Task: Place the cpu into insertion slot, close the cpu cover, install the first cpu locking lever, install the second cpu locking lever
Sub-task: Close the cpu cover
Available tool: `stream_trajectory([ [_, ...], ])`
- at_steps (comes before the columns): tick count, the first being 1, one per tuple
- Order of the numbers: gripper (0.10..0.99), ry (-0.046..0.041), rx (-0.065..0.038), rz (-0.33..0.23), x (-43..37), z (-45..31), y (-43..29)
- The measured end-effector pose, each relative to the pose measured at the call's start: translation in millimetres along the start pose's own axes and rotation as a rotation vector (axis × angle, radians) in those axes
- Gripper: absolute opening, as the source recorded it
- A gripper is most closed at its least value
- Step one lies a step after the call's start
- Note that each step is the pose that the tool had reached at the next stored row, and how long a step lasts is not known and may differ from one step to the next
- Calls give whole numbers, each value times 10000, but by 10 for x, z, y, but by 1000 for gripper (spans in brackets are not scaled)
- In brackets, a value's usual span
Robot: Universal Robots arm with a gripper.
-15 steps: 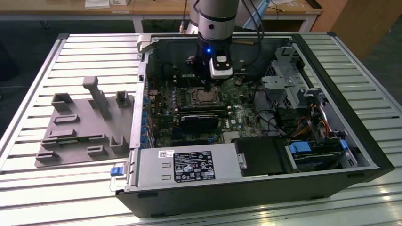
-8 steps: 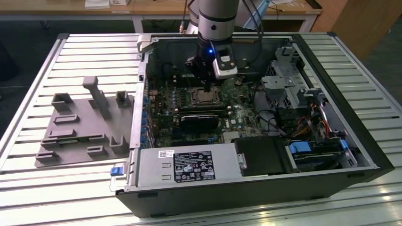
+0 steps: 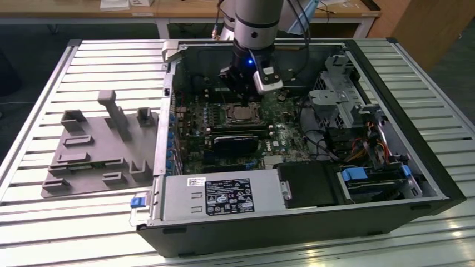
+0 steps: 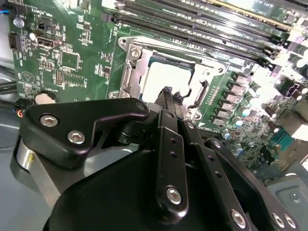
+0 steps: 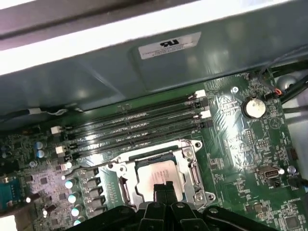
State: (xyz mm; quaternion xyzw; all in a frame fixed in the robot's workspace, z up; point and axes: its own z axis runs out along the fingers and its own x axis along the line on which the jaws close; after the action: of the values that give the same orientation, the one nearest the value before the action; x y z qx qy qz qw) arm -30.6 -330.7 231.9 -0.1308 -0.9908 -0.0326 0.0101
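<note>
Seemingly at the cover-closing step, the gripper (image 4: 168,95), pinched shut on nothing, hovers over the cpu (image 5: 155,174), seated in the insertion slot (image 4: 131,52) beneath the lowered cpu cover (image 5: 193,166); this calls for a gentle, straight press.

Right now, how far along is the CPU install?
Done: the cpu sits in the insertion slot, the cpu cover flat over it. In hand: the gripper, shut and empty, is at the cover's edge. Left: the levers; I cannot tell if either is latched.
</note>
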Motion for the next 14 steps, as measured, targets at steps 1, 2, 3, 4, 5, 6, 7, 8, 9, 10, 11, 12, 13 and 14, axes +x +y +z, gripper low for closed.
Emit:
stream_trajectory([
  [1, 106, -33, -8, -49, 0, 4, -3],
  [2, 106, -63, -17, -98, -1, 9, -6],
  [3, 106, -92, -22, -163, -1, 14, -8],
  [4, 106, -108, -26, -281, -2, 20, -9],
  [5, 106, -122, -27, -400, -2, 25, -10],
  [6, 106, -137, -30, -494, -1, 28, -11],
  [7, 106, -150, -33, -575, -1, 32, -11],
  [8, 106, -161, -37, -650, -1, 36, -12],
  [9, 106, -168, -38, -705, 2, 40, -13],
  [10, 106, -170, -39, -753, 6, 47, -16],
  [11, 106, -169, -37, -787, 10, 53, -20],
  [12, 106, -169, -36, -796, 15, 57, -24],
  [13, 106, -170, -33, -798, 19, 59, -27],
  [14, 106, -172, -31, -802, 24, 62, -30],
])
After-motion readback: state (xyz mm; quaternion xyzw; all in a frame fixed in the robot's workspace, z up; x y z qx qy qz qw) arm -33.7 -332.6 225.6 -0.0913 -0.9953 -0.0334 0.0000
